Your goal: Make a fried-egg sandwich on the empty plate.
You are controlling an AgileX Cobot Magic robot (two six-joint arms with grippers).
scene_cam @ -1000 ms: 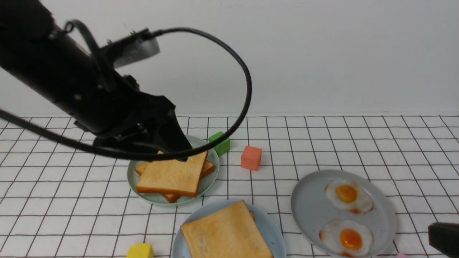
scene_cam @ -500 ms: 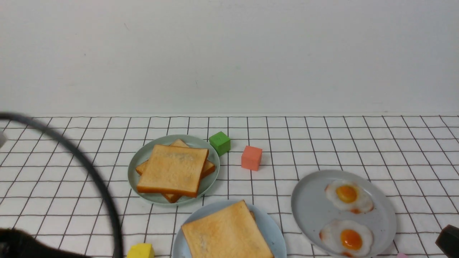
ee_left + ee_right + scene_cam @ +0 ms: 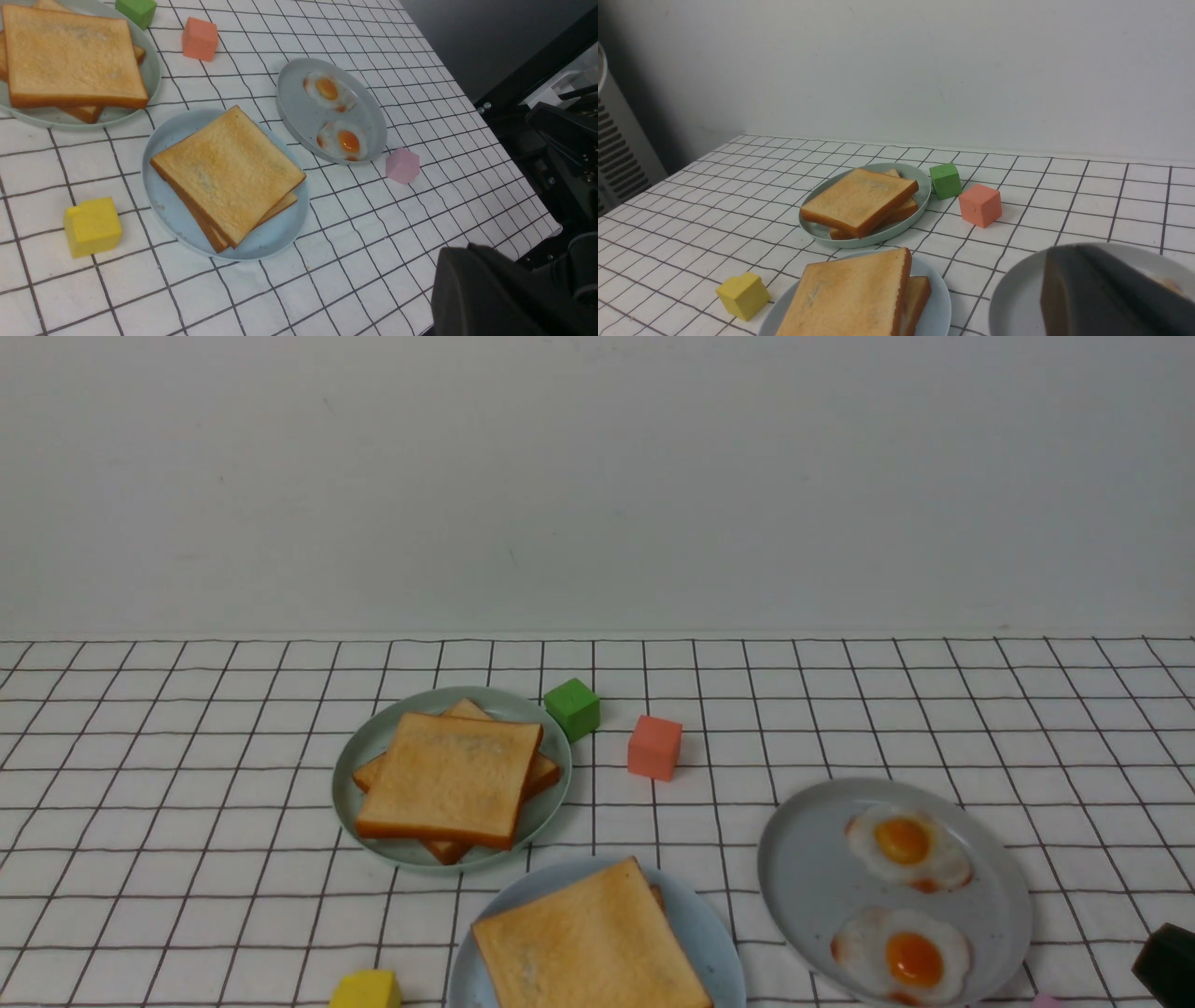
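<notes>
Sandwich assembled, arms pulled clear

Nearest, the stacked golden-brown toast sandwich sits on the round light blue plate, slightly nearer the right arm; both arms' fingers are shut.

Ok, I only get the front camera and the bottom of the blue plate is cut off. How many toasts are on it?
Observer: The left wrist camera shows at least two square golden-brown toast slices stacked on the round light blue plate.
Operator: And what's that tiny pink bit at the bottom?
Observer: It's a whole pale pink block, lying on the checked cloth beside the round grey plate with the two fried eggs.
</notes>
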